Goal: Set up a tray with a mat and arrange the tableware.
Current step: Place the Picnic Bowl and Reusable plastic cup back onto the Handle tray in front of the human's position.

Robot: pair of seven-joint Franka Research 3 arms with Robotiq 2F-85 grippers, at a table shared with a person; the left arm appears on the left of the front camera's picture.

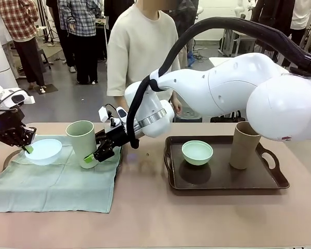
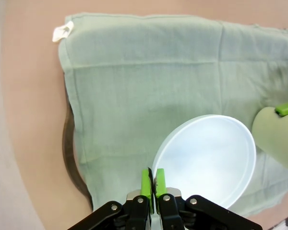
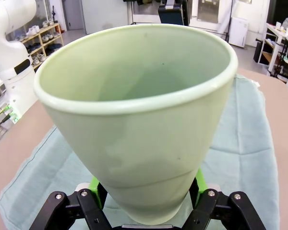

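The mat (image 1: 57, 187) is plain sage green and the tray (image 1: 223, 180) is dark brown. The pale blue bowl (image 1: 44, 150), mint green bowl (image 1: 197, 152), pale green tumbler (image 1: 82, 137) and tan-brown tumbler (image 1: 244, 145) are all unpatterned.

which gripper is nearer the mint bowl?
Right. The right gripper, on the pale green tumbler, is left of the mint bowl; the left gripper, pinching the pale blue bowl, is farther left.

White, rounded right arm (image 1: 223, 88) with black ribbed cable hose (image 1: 238, 22) and silver wrist ring (image 1: 154, 119); black right gripper (image 1: 92, 155) with green pads (image 3: 98, 187) and silver screw heads (image 3: 208, 192).
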